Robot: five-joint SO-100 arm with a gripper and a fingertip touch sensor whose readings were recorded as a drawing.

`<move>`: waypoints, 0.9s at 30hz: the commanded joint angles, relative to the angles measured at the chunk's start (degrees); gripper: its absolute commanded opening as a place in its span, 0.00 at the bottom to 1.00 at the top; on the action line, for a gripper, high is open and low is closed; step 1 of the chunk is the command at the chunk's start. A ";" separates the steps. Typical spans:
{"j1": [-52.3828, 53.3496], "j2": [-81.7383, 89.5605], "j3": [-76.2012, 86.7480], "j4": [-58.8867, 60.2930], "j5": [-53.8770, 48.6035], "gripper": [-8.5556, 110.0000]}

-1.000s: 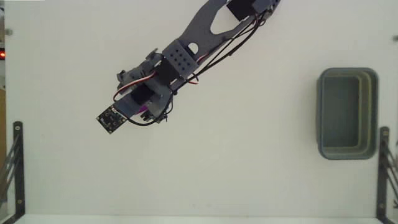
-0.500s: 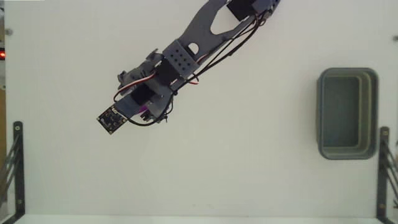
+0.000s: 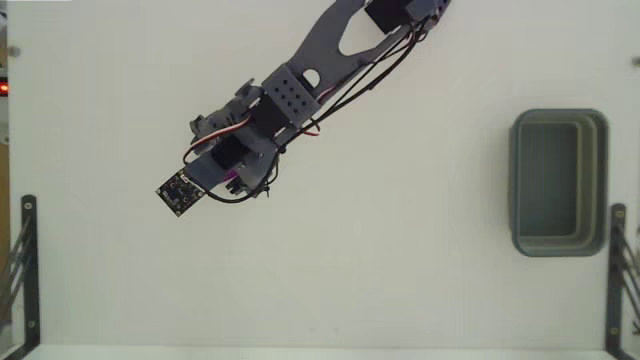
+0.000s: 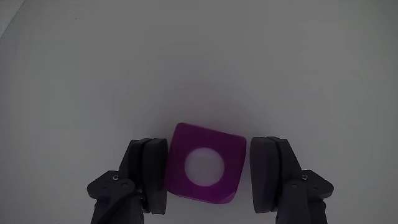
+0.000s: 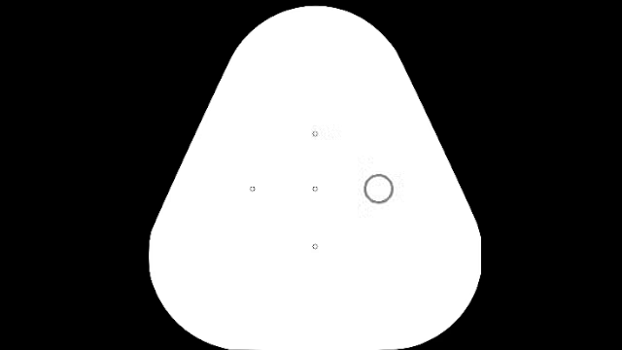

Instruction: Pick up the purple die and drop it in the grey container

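In the wrist view the purple die [image 4: 205,165], a magenta cube with one white pip facing the camera, rests on the white table. It sits between the two black fingers of my gripper [image 4: 208,142]. The left finger [image 4: 148,174] presses its side and the right finger [image 4: 270,174] stands at most a sliver off. In the fixed view my gripper [image 3: 232,180] is at the left of the table, with only a speck of the purple die [image 3: 232,176] showing under it. The grey container [image 3: 558,182] sits empty far to the right.
The arm [image 3: 330,60] reaches in from the top edge of the fixed view. Black metal brackets stand at the lower left [image 3: 22,270] and lower right [image 3: 620,275] table edges. White table lies between the gripper and the container.
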 commanded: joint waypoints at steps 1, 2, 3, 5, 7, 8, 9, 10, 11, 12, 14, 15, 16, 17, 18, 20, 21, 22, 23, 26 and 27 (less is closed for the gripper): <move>0.94 1.86 0.21 -0.90 0.09 0.72; 0.94 1.86 0.21 -0.90 0.09 0.72; 0.94 1.86 0.21 -0.90 0.09 0.72; 0.94 1.86 0.21 -0.90 0.09 0.71; 0.94 1.86 0.21 -0.90 0.09 0.71; 0.94 1.86 0.21 -0.90 0.09 0.71; 0.94 1.86 0.21 -0.90 0.09 0.70; 0.94 1.86 0.21 -0.90 0.09 0.70; 0.94 1.86 0.21 -0.90 0.09 0.70; 0.94 1.86 0.21 -0.90 0.09 0.70; 0.94 1.86 0.21 -0.90 0.09 0.70; 0.94 1.86 0.21 -0.90 0.09 0.69; 0.94 1.86 0.21 -0.90 0.09 0.69; 0.94 1.86 0.21 -0.90 0.09 0.69; 0.94 1.86 0.21 -0.90 0.09 0.69; 0.94 1.86 0.21 -0.90 0.09 0.68; 0.94 1.86 0.21 -0.90 0.09 0.68; 0.94 1.86 0.21 -0.90 0.09 0.68; 0.94 1.86 0.21 -0.90 0.09 0.68; 0.94 1.86 0.21 -0.90 0.09 0.67; 0.94 1.86 0.21 -0.90 0.09 0.67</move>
